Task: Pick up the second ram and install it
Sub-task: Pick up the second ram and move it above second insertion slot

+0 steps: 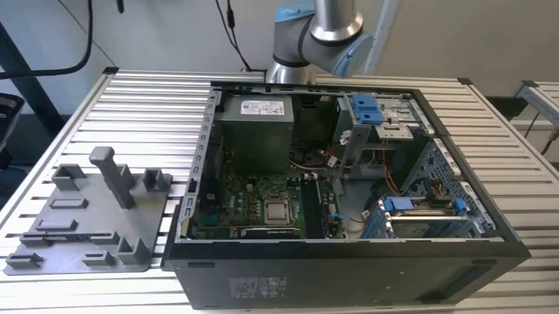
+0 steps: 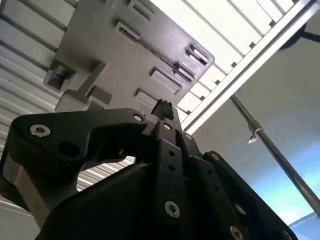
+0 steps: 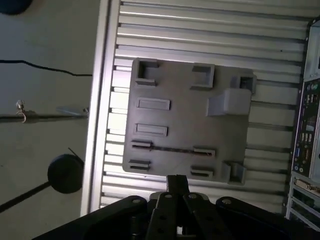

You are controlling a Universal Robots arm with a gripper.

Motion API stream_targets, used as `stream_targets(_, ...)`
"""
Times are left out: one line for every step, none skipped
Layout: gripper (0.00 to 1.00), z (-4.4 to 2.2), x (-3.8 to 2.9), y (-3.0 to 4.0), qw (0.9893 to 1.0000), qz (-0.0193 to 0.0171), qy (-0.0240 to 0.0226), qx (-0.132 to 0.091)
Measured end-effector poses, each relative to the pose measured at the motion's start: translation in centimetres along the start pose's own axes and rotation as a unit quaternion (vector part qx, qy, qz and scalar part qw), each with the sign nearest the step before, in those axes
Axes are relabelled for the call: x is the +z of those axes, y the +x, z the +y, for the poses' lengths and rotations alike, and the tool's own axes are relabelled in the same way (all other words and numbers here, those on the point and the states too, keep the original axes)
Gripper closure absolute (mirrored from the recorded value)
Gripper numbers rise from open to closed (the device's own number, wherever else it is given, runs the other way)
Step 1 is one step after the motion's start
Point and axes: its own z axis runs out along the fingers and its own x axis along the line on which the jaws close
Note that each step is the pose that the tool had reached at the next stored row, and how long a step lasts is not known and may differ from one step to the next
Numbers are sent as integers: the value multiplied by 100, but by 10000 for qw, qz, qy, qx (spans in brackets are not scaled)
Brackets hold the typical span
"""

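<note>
Pick-up is not yet begun: the gripper hangs well above the grey tray, jaws seemingly together and empty. The second ram stands edge-on in a tray slot — grasping it calls for parted jaws squared across that thin blade.

exterior view: high, over case | both wrist views: facing shared tray

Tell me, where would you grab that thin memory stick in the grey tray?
Pinch the second ram at mid-length across its flat faces, coming straight down from above: it seems to stand on edge, ends held in slots of the grey tray.
</note>
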Motion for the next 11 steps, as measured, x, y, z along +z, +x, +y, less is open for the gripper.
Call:
stream_targets(89,0,1,0,10000,-4,2,-84)
stream_targets(89,0,1,0,9999,-8,5,-171)
stream_targets(89,0,0,0,9997,-13,8,-260)
stream_targets(89,0,0,0,9994,-17,11,-339)
stream_targets(89,0,0,0,9991,-20,14,-424)
stream_targets(89,0,0,0,9987,-21,16,-505)
stream_targets(89,0,-1,0,9983,-19,18,-584)
stream_targets(89,0,0,1,9978,-18,20,-662)
stream_targets(89,0,1,1,9972,-16,22,-744)
stream_targets(89,0,1,0,9966,-14,23,-829)
stream_targets(89,0,0,0,9958,-11,26,-917)
